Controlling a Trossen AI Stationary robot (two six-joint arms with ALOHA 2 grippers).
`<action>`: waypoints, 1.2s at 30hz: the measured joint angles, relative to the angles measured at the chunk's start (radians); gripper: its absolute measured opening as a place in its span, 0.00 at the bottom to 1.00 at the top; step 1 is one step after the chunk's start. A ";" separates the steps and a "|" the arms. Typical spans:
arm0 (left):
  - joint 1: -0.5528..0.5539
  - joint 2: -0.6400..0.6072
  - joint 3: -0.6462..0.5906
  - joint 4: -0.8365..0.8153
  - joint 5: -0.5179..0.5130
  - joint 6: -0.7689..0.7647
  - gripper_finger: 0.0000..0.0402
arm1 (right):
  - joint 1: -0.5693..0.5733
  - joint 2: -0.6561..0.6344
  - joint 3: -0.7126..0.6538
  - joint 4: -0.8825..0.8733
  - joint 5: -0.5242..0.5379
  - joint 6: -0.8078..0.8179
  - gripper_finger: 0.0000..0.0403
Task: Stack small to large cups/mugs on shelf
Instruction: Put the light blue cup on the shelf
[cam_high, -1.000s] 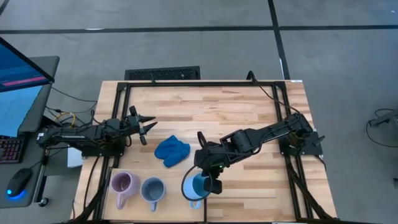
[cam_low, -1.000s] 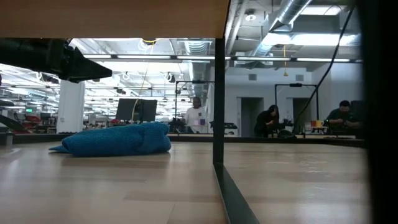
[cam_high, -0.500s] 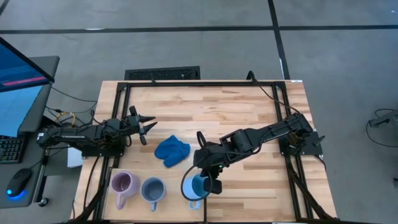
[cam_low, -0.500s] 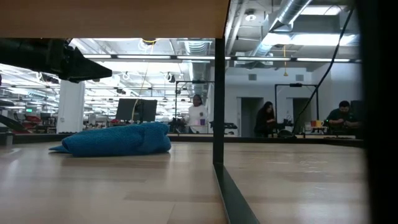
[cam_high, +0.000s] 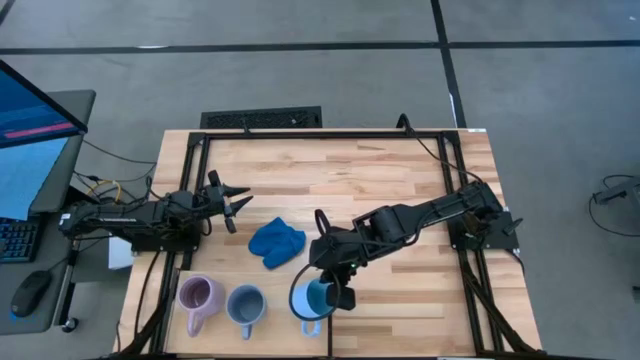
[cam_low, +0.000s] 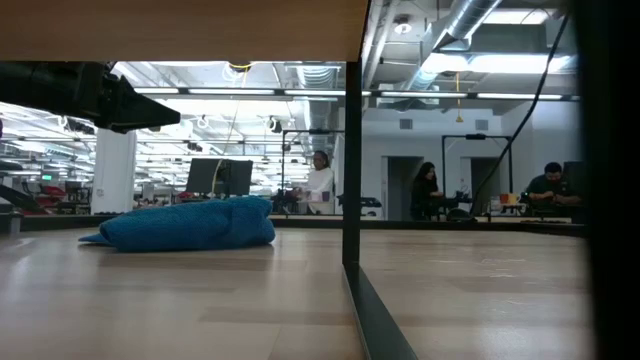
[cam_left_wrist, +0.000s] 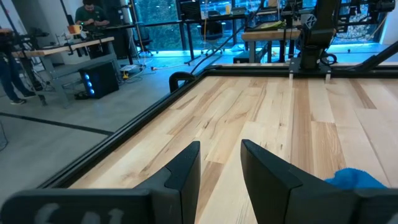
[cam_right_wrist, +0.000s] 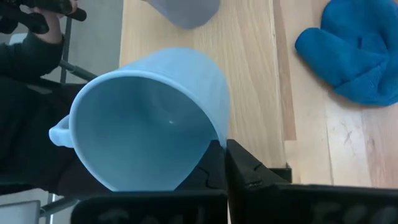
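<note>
Mugs sit unstacked in a row on the shelf (cam_high: 270, 322) at the counter's near edge: lilac mug (cam_high: 195, 296), grey mug (cam_high: 245, 304), then blue mug (cam_high: 313, 299). Right gripper (cam_high: 340, 290) has its jaws clenched on the blue mug's rim, one finger inside and one outside, the mug tilted. Judged from this, nesting has barely begun; every mug is yet to be placed. Left gripper (cam_high: 237, 199) hovers over bare counter (cam_high: 400, 180), jaws released. Cloth (cam_high: 276, 242) lies just behind the mugs, near the right arm's path.
</note>
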 joint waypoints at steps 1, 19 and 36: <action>0.000 0.000 0.000 0.000 0.000 0.000 0.27 | -0.001 0.000 0.000 0.000 -0.005 -0.009 0.01; 0.000 0.000 0.000 0.000 0.000 -0.090 0.27 | -0.006 0.000 0.000 -0.014 -0.037 -0.023 0.01; 0.000 0.000 0.000 0.000 0.000 -0.090 0.27 | -0.006 0.014 0.001 0.060 -0.044 -0.027 0.00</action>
